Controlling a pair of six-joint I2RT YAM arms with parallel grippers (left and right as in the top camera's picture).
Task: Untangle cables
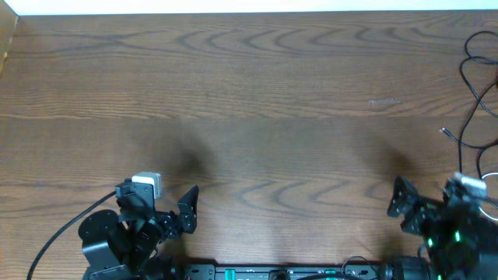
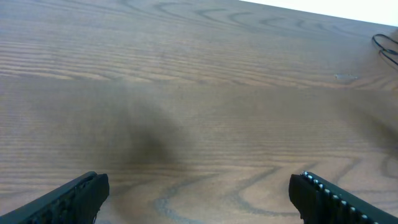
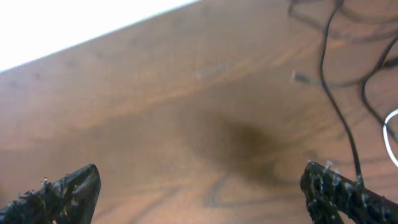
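The black cable (image 1: 473, 85) lies in loose loops at the table's far right edge, one small plug end (image 1: 445, 132) pointing left. In the right wrist view it (image 3: 331, 99) runs down the right side with that plug (image 3: 300, 77), and a bit of the white cable (image 3: 388, 133) shows at the frame edge. The left wrist view catches only a black loop (image 2: 385, 47) at its top right. My left gripper (image 1: 159, 204) (image 2: 199, 193) is open at the near left, far from the cables. At the near right my right gripper (image 1: 430, 199) (image 3: 199, 186) is open over bare wood just left of them.
The wooden table (image 1: 249, 101) ends at a white strip along its far edge (image 1: 249, 6). The arms' own thick black wire (image 1: 62, 233) curves at the near left. The arm bases sit along the near edge.
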